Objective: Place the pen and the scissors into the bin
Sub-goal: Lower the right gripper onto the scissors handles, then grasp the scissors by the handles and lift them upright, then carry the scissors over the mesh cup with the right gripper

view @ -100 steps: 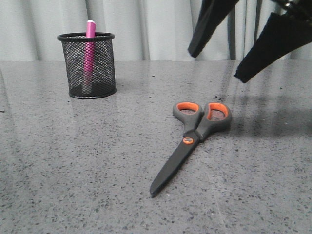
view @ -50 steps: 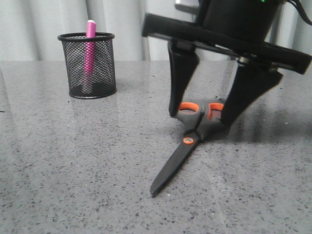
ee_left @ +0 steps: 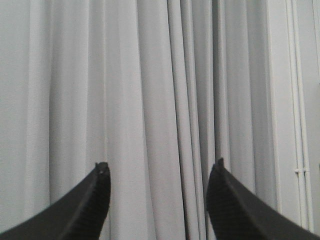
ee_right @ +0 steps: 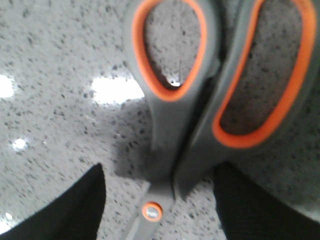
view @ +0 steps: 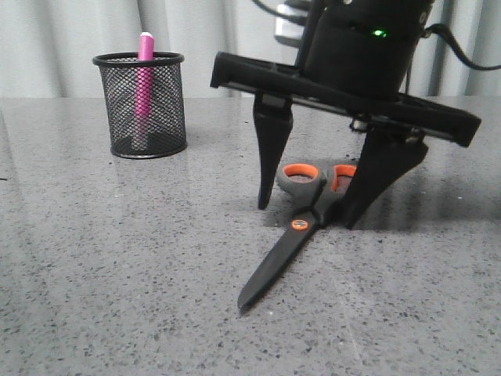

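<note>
The scissors point(view: 293, 239) lie flat on the grey table, blades toward the front left, orange-lined loops point(ee_right: 172, 50) toward the back. My right gripper point(view: 305, 211) is open, its two fingers down at the table on either side of the handles near the orange pivot point(ee_right: 151, 211), not closed on them. The pink pen point(view: 144, 78) stands upright in the black mesh bin point(view: 141, 106) at the back left. My left gripper point(ee_left: 157, 167) is open and empty, facing only the curtain; it does not show in the front view.
A grey curtain point(view: 219, 47) hangs behind the table. The speckled grey tabletop point(view: 117, 258) spreads between the bin and the scissors.
My right gripper has come down from above to straddle the scissors' handles, fingers now near the table. The scissors have shifted slightly. Pen and bin have not moved.
</note>
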Available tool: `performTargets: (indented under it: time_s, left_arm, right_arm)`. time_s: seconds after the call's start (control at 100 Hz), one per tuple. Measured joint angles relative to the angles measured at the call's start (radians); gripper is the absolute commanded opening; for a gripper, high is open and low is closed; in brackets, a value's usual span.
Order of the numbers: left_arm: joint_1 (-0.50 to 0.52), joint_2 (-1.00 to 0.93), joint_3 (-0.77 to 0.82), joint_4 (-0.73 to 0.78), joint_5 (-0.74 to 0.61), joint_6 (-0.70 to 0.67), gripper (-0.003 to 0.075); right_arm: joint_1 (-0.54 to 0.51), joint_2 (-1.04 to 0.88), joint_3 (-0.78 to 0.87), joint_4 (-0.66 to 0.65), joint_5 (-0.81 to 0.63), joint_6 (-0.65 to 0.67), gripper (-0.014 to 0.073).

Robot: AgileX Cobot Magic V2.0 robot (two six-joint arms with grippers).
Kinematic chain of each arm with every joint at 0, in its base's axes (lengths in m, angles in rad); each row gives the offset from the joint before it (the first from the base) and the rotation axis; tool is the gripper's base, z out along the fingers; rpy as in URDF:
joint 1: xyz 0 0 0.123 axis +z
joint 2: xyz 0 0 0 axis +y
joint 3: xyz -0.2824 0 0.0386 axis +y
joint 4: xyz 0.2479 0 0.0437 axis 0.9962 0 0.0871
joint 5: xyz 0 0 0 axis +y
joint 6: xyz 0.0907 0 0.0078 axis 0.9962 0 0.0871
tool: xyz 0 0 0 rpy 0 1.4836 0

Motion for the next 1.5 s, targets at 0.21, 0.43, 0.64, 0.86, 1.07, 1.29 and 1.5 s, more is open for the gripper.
performTargets:
  time_s: [0.21,0.43,0.64,0.86,1.07,1.29,1.5]
  left_arm:
    - [-0.025,0.0,0.0,0.0,-0.002,0.0,0.0388]
    - [-0.053,0.0,0.0,0.0,-0.002,0.0,0.0388]
    - [-0.06,0.0,0.0,0.011,-0.002,0.0,0.0388]
    - [-0.06,0.0,0.0,0.016,-0.002,0.0,0.0388]
    - [-0.06,-0.002,0.0,0.032,-0.002,0.0,0.0388]
    - [-0.06,-0.002,0.0,0.039,-0.002,0.0,0.0388]
    - [-0.06,-0.004,0.0,0.078,-0.002,0.0,0.0388]
  right_arm:
    - [0.008,0.02,-0.016,-0.016,0.019,0.018,0.0379]
    - [0.01,0.06,-0.032,-0.063,0.078,0.026,0.012]
    - [0.012,0.07,-0.042,-0.083,0.082,0.037,-0.0075]
    - [-0.001,0.065,-0.055,-0.125,0.064,0.034,-0.0075]
    - [-0.021,0.035,-0.158,-0.382,-0.042,0.028,-0.0074]
    - [0.025,-0.018,-0.344,-0.439,-0.341,-0.043,-0.0075]
    - [0.064,0.047,-0.361,-0.505,-0.762,-0.102,-0.0075]
